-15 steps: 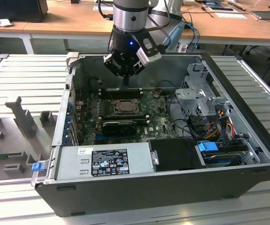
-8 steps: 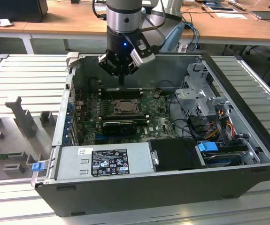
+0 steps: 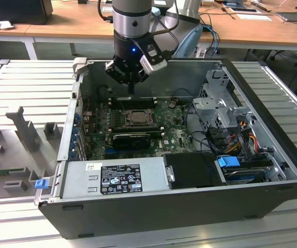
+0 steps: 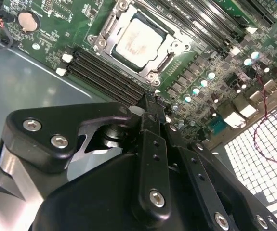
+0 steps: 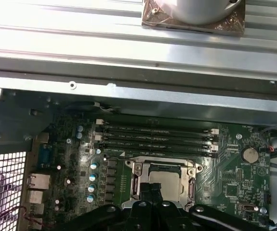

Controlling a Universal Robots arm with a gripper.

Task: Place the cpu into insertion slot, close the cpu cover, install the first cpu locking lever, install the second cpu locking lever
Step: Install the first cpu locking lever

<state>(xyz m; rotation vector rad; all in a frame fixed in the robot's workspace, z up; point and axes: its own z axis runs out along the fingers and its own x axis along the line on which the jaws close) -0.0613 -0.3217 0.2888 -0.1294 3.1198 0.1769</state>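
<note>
The cpu lies with its pale silvery face up in the insertion slot on the green board. The cpu cover, a silvery frame, lies flat around it, and the chip shows through its window. My gripper hangs above the back edge of the socket, inside the open computer case. Its black fingers are shut together with nothing between them. In the first wrist view the gripper stands in front of part of the cpu and the cover.
Black memory slots run along the socket's far side. A black finned card lies in front of the socket, and beyond it the power supply. A drive cage with cables fills the exterior view's right. The case wall is close behind.
</note>
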